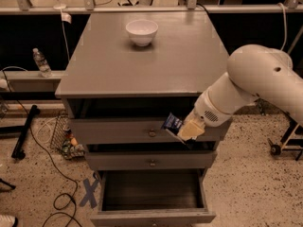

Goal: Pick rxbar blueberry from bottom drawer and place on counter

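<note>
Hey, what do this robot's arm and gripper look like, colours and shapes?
The arm is glossy white, built of fat rounded segments, with a small dark hole on the big joint. It narrows to a wrist with a grey vent patch. The gripper, in front of the top drawer, has pale yellowish jaws. No cables show on it.

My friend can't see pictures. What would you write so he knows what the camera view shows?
A white robot arm reaches in from the right, and its tool holds the rxbar blueberry in front of the top drawer, just below the counter. The bottom drawer stands open underneath. A white bowl sits on the counter's far side.
</note>
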Robot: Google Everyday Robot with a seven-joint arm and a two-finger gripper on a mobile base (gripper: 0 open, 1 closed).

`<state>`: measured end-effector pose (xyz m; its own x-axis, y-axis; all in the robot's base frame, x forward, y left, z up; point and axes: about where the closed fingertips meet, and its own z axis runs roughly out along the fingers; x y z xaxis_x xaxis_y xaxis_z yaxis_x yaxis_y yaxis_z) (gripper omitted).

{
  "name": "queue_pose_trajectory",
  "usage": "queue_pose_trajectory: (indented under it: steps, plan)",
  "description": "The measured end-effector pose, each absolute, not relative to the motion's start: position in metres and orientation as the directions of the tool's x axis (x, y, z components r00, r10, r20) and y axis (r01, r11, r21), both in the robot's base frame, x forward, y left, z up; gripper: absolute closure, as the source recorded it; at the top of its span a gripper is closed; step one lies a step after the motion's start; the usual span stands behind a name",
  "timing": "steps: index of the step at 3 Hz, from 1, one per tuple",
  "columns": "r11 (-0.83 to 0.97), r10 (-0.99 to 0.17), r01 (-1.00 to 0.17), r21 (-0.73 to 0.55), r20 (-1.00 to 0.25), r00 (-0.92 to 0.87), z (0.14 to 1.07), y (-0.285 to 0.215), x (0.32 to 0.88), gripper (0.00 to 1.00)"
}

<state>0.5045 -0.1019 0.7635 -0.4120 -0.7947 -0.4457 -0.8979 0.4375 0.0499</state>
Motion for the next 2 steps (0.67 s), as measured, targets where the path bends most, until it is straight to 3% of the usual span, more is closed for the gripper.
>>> queue_pose_trajectory:
  steps: [2]
  plan:
    - [0.41,-0.866,-0.903,-0.126,-0.364,-0.342,0.849,-0.111,0.536,1.0]
